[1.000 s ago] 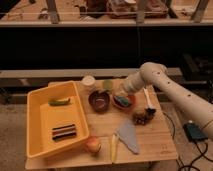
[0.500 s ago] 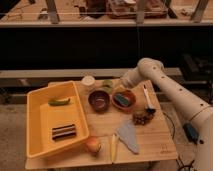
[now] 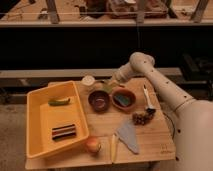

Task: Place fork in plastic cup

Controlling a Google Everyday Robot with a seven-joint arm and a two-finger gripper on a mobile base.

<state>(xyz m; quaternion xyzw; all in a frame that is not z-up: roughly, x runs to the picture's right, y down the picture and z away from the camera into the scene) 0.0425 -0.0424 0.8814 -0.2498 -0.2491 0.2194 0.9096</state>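
The gripper point(image 3: 112, 83) is clenched shut at the back of the wooden table point(image 3: 150, 145), right at the small pale yellow-green translucent plastic cup point(image 3: 104, 87). The slim silvery metal fork cannot be made out, and none lies on the table, so it is probably pinched in that clamp. It should handle as light, rigid and slick, best gripped across the flat handle; the cup looks easy to tip.

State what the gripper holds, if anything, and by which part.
Cannot be told. The gripper is shut beside the cup, but no fork is visible in it.
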